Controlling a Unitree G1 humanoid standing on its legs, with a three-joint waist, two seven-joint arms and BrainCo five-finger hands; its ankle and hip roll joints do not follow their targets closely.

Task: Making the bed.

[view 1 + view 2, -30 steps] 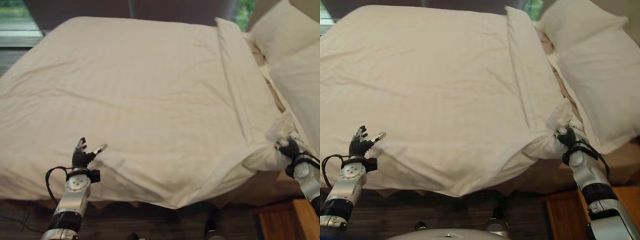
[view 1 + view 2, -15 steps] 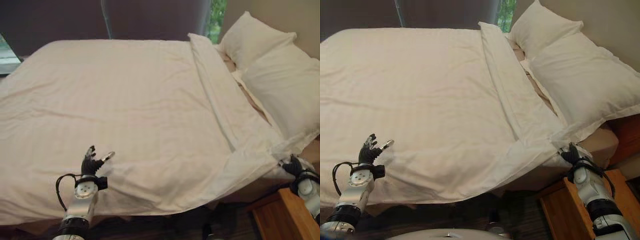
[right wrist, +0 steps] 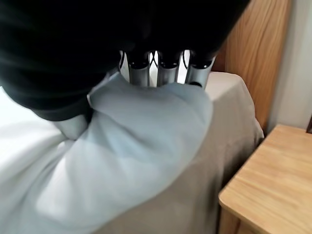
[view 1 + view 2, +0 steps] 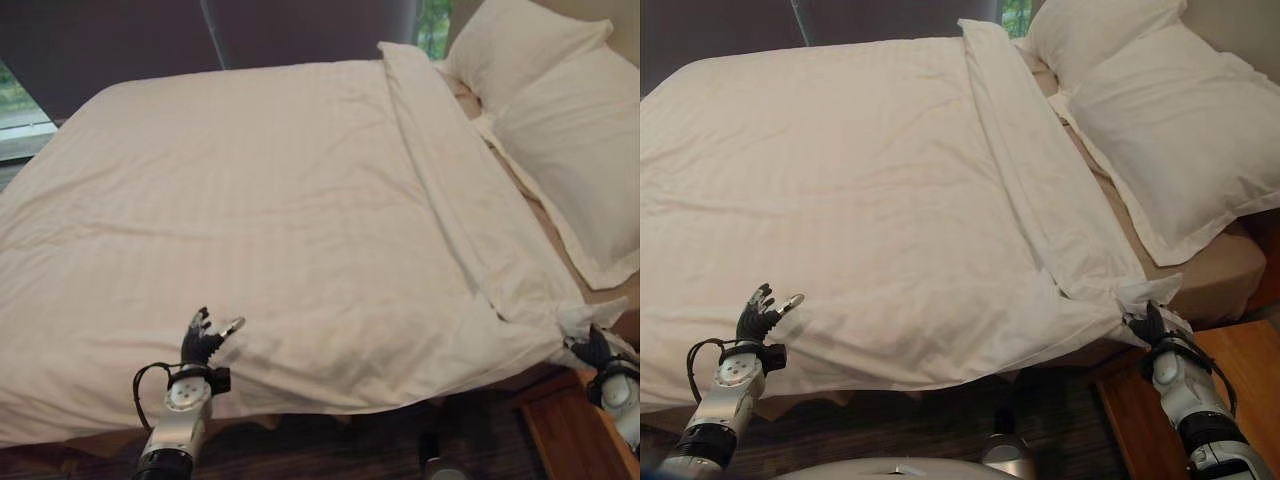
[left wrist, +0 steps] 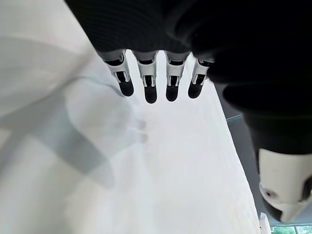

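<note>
A white duvet (image 4: 280, 200) covers the bed, with a folded band running along its pillow end down to the near right corner. My right hand (image 4: 1155, 328) is shut on that corner, beside the mattress edge. In the right wrist view its fingers (image 3: 165, 68) curl round a bunch of the white cloth (image 3: 146, 141). At the duvet's near edge my left hand (image 4: 203, 343) is open, fingers raised. In the left wrist view those fingers (image 5: 148, 83) stand straight just above the duvet (image 5: 170, 170), holding nothing.
Two white pillows (image 4: 560, 130) lie at the head of the bed on the right, on a tan sheet (image 4: 1210, 280). A wooden nightstand (image 4: 1230, 370) stands just right of my right hand. A dark curtain (image 4: 300, 30) hangs behind the bed.
The camera has shifted. My right hand has kept hold of the duvet corner and drawn it down by the mattress corner, so the folded band lies straighter. The left hand stays open at the near edge.
</note>
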